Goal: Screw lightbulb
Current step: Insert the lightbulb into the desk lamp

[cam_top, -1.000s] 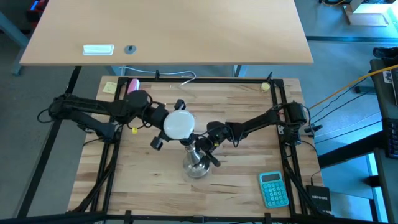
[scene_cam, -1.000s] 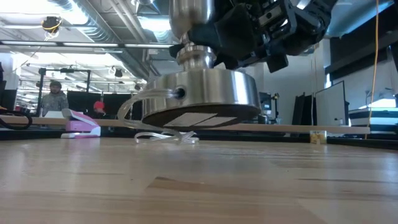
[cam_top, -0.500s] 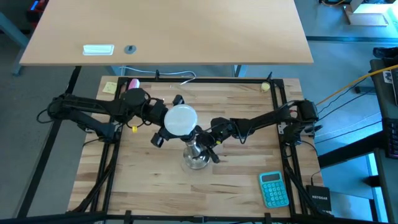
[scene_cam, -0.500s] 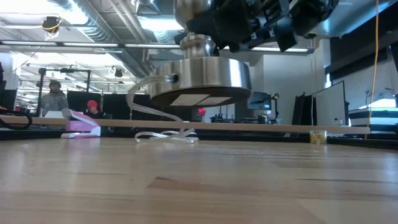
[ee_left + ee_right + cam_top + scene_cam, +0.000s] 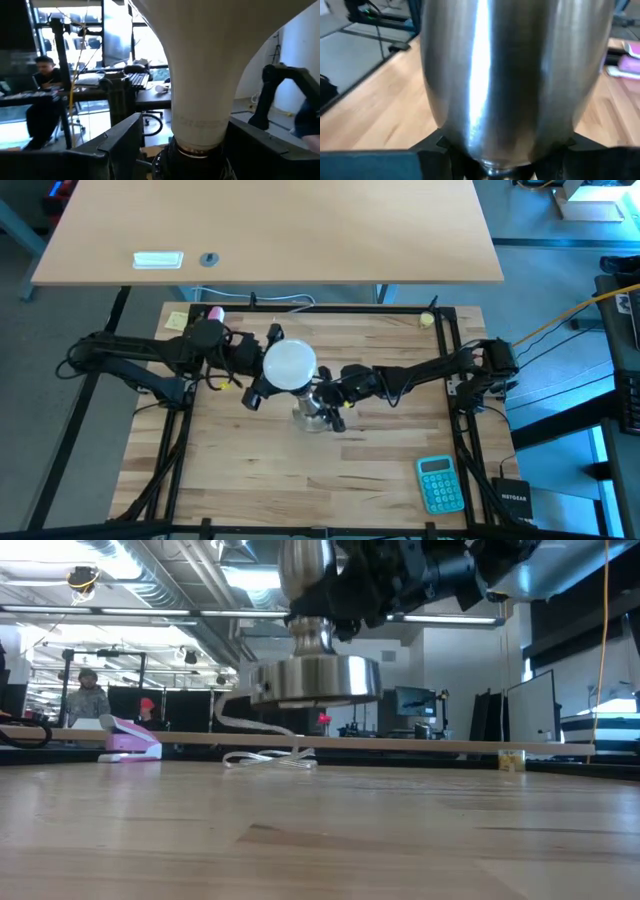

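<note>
Sitting between left gripper (image 5: 266, 367) fingers: lightbulb (image 5: 289, 366).

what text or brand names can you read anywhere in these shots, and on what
"NETGEAR": on the small black box at the table's near right corner, only just legible.
Calculator: key markings too small to read.
Lightbulb: faint grey print around its neck, too blurred to read.
Yellow sticky note: no writing legible.

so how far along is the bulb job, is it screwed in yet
Done: the lightbulb sits neck-down in the socket stand; the left wrist view shows its neck in the black top. In hand: the right claw grips the stand's metal stem and holds it clear above the table, while the left claw stands open around the bulb. Left: how tightly it's threaded can't be seen, and the stand isn't yet set down.
</note>
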Robot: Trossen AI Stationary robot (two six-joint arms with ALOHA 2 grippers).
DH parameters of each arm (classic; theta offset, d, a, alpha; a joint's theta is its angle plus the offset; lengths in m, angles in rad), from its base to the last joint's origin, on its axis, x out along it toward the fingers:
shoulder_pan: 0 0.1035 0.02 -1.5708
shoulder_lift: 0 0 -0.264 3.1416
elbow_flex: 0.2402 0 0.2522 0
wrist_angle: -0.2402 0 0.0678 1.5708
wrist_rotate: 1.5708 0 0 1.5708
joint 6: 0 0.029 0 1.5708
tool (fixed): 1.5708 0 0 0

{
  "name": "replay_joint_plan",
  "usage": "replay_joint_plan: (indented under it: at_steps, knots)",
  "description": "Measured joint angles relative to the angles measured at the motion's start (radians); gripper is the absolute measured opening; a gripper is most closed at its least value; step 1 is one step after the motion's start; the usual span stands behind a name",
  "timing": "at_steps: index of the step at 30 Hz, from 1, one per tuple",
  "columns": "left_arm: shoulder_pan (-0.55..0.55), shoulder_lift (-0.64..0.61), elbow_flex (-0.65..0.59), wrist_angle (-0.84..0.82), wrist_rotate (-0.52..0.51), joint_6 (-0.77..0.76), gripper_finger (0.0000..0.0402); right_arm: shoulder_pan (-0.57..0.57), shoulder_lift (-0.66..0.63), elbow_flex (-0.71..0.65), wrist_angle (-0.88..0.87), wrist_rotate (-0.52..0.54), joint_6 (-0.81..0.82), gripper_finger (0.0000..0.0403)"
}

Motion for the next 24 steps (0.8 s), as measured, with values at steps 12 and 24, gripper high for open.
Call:
replay_joint_plan:
  at_steps: [12, 24]
  knots:
    - [-0.036, -0.044, -0.001, -0.047, -0.259, -0.012, 0.0249, -0.033, 0.000, 0.000, 0.013, 0.071, 0.042, 0.0162]
    - [-0.052, -0.116, -0.001, -0.159, -0.363, -0.005, 0.0249, -0.048, 0.000, 0.000, 0.011, 0.084, 0.062, 0.0162]
